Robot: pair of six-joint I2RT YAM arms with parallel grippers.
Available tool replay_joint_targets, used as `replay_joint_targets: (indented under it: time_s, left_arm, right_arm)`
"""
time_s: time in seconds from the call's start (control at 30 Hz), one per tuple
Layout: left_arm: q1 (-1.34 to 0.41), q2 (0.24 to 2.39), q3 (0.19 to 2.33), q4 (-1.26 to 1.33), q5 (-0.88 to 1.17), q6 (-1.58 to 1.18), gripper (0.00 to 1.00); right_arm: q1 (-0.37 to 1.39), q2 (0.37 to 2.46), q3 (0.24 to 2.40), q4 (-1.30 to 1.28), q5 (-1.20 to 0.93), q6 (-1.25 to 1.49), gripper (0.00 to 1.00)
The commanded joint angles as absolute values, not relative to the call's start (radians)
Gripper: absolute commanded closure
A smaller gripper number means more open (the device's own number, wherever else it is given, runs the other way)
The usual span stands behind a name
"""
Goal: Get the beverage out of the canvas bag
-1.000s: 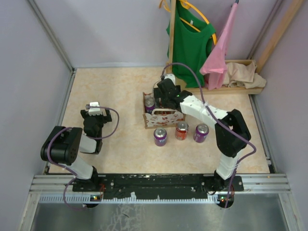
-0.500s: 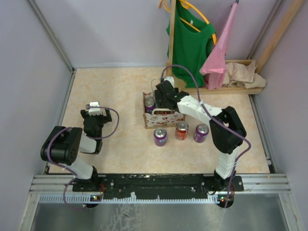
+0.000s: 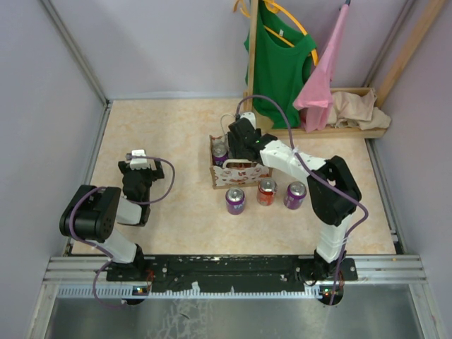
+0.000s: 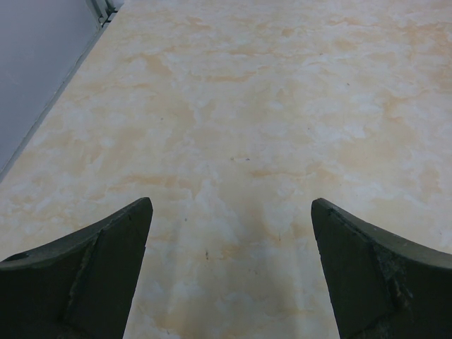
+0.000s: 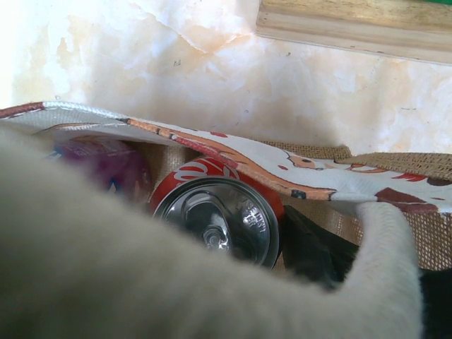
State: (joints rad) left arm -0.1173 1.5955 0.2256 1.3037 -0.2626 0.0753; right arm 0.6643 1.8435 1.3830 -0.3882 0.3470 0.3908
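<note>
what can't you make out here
The right end effector: top view, its own wrist covers the jaws; wrist view, a blurred handle fills the foreground.
Inside the bag: top view, the right arm covers most of it.
The purple can: wrist view, blurred, half behind the handle.

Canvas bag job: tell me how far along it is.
Done: three cans stand on the table in front of the canvas bag. In hand: the right gripper is down inside the bag over a red can; whether it grips is unclear. Left: that red can and a purple can beside it are in the bag. The left gripper sits open, idle.
</note>
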Motion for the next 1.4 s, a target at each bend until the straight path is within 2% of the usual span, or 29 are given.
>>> replay_joint_targets:
  time_s: [0.0,0.73,1.03,1.37]
  left_arm:
    - [-0.118,1.603,0.219,1.346,-0.27,0.066,0.0]
    - [-0.117,1.603,0.219,1.347,-0.27,0.065,0.0]
    - [-0.117,1.603,0.219,1.346,-0.27,0.065,0.0]
    - [-0.118,1.603,0.219,1.347,-0.27,0.065,0.0]
  right_arm:
    - [0.657,1.805,1.424,-0.375,0.384,0.339,1.0]
    - [0.702,1.473,1.496,-0.369,0.427,0.266,1.0]
    - [0.791,1.331,1.57,-0.505,0.617,0.23,1.0]
    - [0.82,1.118,1.515,-0.778,0.736,0.355,1.0]
